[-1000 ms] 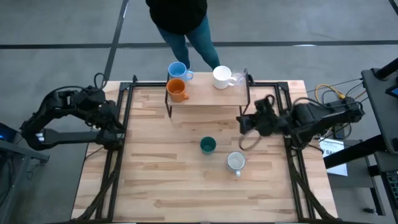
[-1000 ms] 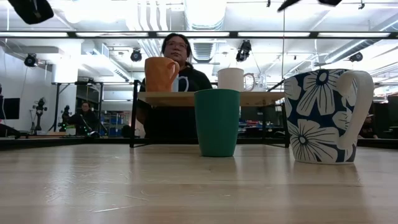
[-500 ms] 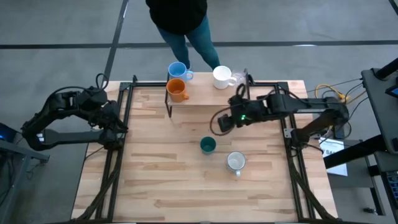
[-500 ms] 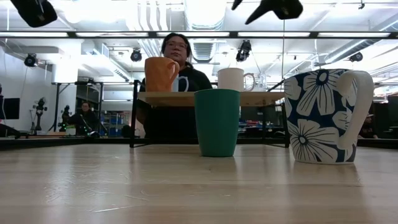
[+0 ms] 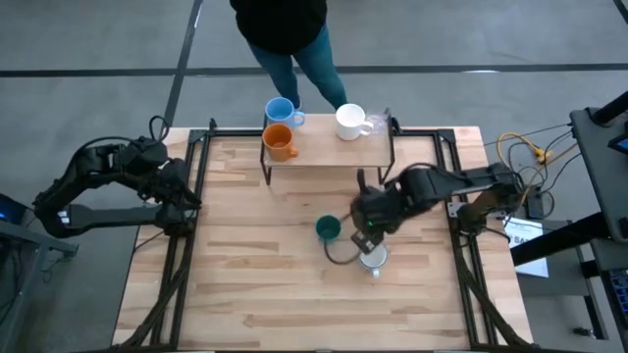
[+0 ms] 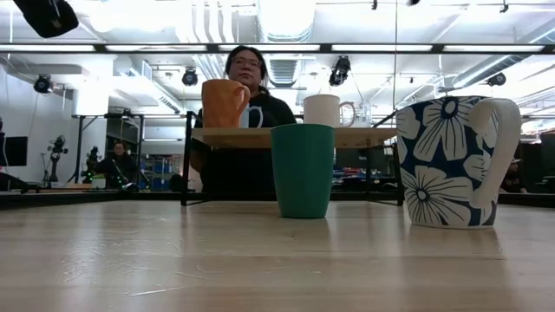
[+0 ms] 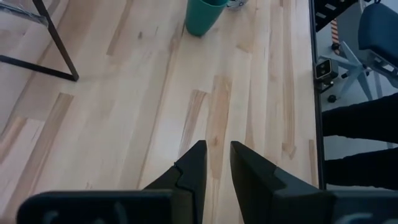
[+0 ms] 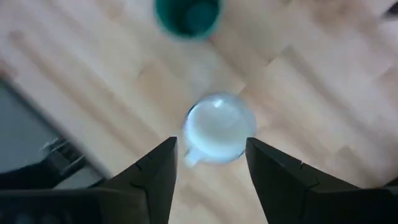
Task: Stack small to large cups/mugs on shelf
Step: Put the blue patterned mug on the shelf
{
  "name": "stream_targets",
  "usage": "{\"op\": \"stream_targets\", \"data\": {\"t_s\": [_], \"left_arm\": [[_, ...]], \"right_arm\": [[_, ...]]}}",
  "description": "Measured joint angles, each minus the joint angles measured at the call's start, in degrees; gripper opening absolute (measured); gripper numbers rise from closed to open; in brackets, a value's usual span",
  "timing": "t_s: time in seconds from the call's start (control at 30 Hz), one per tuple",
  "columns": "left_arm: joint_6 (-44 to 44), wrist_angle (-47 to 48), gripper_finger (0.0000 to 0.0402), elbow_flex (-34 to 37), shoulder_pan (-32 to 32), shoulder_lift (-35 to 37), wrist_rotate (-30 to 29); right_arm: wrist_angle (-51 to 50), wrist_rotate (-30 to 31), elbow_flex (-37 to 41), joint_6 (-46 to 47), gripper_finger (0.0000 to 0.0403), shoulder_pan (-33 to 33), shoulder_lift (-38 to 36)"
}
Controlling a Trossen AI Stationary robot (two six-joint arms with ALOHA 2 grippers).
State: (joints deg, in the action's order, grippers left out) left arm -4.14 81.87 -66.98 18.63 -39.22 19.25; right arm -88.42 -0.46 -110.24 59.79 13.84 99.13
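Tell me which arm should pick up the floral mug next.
Right. Its hand hangs open directly above the floral mug, beside the green cup. The left hand waits at the table's far left edge.

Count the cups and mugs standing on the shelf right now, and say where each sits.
4. The orange mug and light blue mug sit at the left end of the shelf. The white mug and clear glass sit at its right end. None seems hidden.

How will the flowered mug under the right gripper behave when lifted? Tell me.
The flowered mug looks glazed ceramic, so probably rigid, fairly heavy for its size and somewhat slippery. Its handle juts to one side, so it may tilt if gripped off-centre. It stands upright on a broad base, likely stable until the open right gripper above it closes.
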Motion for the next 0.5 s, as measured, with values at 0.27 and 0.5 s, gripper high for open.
{"op": "stream_targets", "data": {"t_s": [0.27,0.5], "left_arm": [[-0.09,-0.4,0.0056,0.14,-0.02,-0.05,0.03],[-0.07,-0.75,0.0056,0.28,0.0,-0.44,0.02]], "right_arm": [[-0.85,-2.55,1.42,10.32,0.0171,9.44,-1.53],[-1.23,-4.93,7.26,28.91,0.0155,14.73,-1.18]]}}
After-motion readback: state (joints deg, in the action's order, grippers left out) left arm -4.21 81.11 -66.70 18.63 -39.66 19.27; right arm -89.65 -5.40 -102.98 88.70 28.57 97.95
